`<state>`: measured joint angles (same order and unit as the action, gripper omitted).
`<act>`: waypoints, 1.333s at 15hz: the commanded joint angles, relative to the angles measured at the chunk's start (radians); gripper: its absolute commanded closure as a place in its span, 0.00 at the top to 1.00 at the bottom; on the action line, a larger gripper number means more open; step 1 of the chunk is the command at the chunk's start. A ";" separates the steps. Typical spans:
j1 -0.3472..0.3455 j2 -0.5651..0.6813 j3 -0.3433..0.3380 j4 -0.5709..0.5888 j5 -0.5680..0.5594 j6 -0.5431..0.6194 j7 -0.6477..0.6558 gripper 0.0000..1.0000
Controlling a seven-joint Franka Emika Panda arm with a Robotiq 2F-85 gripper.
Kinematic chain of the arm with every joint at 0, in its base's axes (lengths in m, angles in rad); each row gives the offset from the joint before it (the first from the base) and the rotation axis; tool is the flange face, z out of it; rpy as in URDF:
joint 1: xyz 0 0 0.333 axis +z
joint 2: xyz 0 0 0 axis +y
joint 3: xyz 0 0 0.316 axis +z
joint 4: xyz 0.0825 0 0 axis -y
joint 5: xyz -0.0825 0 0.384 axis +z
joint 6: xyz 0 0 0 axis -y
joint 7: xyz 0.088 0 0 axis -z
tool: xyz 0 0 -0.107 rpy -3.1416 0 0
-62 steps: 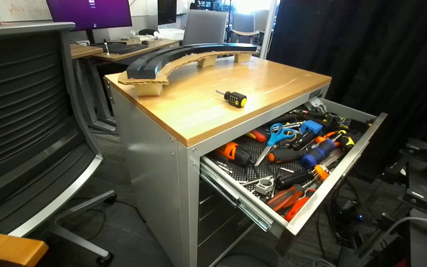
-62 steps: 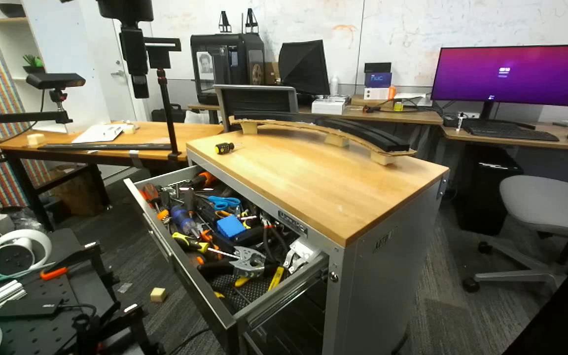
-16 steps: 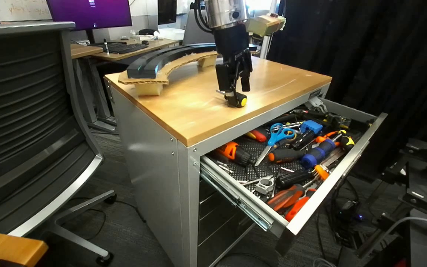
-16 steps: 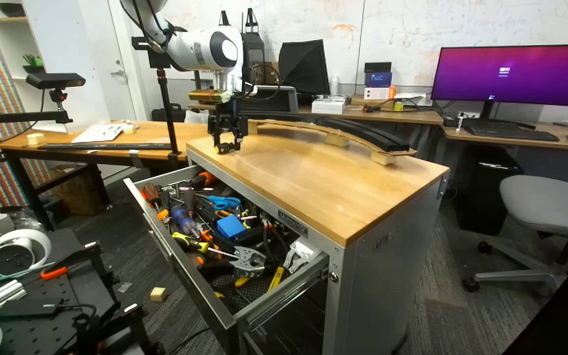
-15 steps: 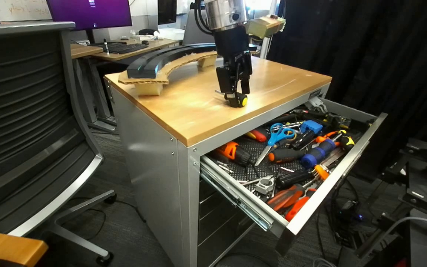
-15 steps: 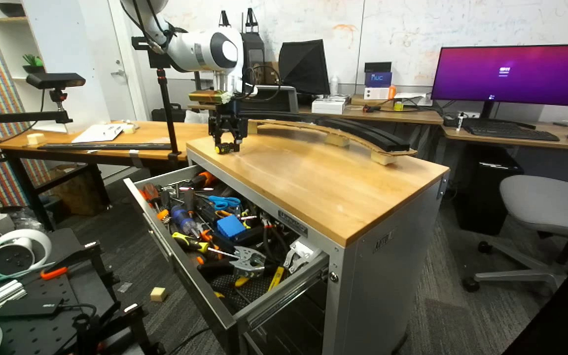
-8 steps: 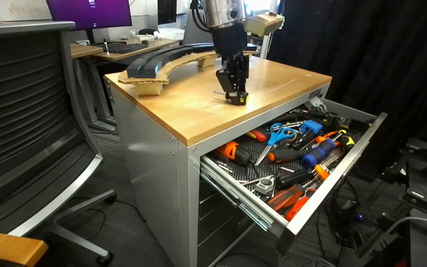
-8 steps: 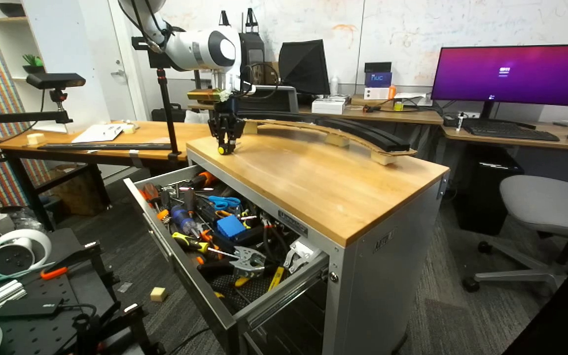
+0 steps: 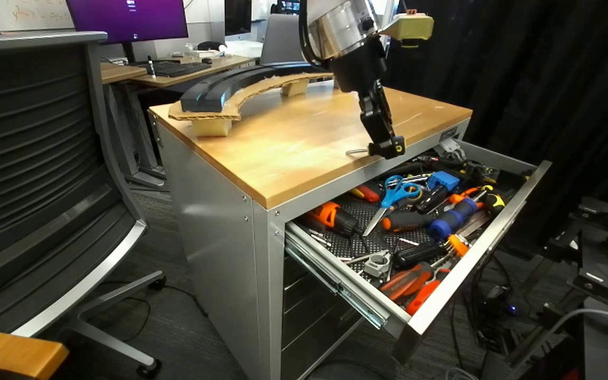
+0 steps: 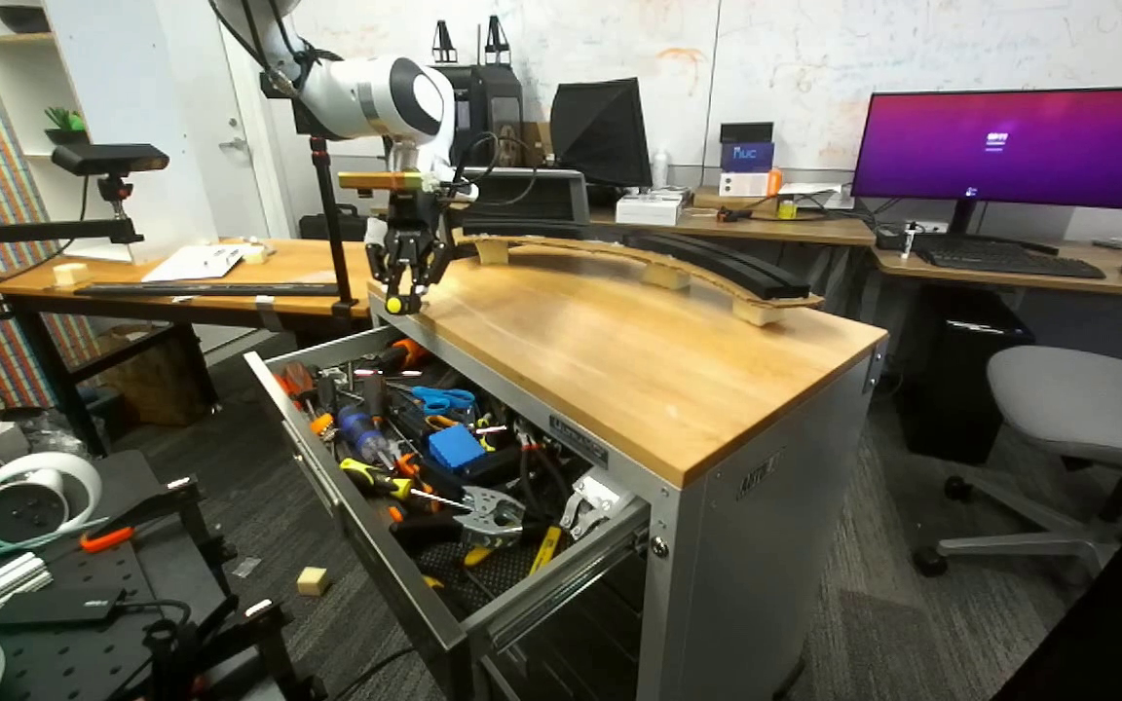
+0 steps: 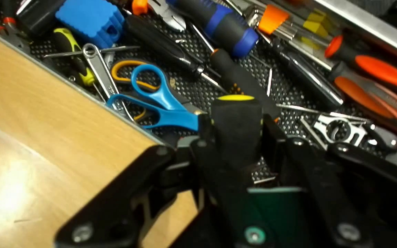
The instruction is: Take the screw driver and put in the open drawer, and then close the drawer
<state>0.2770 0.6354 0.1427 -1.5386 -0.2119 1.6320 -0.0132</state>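
The stubby screw driver (image 11: 235, 117), black with a yellow end cap, sits between the fingers of my gripper (image 11: 236, 129), which is shut on its handle. In an exterior view its thin metal shaft (image 9: 357, 152) points back over the wooden top. There my gripper (image 9: 387, 148) hovers at the top's front edge, tilted, with the handle end reaching out towards the drawer. The wide grey drawer (image 9: 482, 243) is pulled out, full of tools. In an exterior view, my gripper (image 10: 404, 298) is near the far end of the drawer (image 10: 551, 576).
Blue scissors (image 9: 396, 192), a blue block (image 10: 456, 447) and several handled tools crowd the drawer. A curved black piece on cardboard (image 9: 283, 74) stands along the back of the wooden top (image 9: 304, 158). An office chair (image 9: 45, 158) is beside the cabinet.
The screw driver lay on the wooden top with my gripper higher up and off to the side. My gripper came down, closed on its handle, and has now carried it towards the drawer, tilting.
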 commanded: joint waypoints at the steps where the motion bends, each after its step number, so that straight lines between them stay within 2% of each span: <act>1: 0.018 -0.068 0.027 -0.086 -0.064 -0.034 -0.122 0.11; 5: 0.028 -0.059 0.058 -0.099 -0.111 -0.030 -0.218 0.14; 6: 0.030 -0.051 0.060 -0.093 -0.114 -0.028 -0.216 0.61; 8: 0.038 -0.052 0.046 -0.097 -0.124 -0.033 -0.167 0.66; 12: 0.016 -0.087 0.013 -0.175 -0.114 -0.050 -0.067 0.98; 15: -0.025 -0.104 -0.014 -0.276 -0.048 -0.045 0.046 1.00; 20: -0.128 -0.172 -0.044 -0.487 0.119 0.019 0.116 1.00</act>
<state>0.1996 0.5641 0.1147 -1.8713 -0.1789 1.5968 0.0609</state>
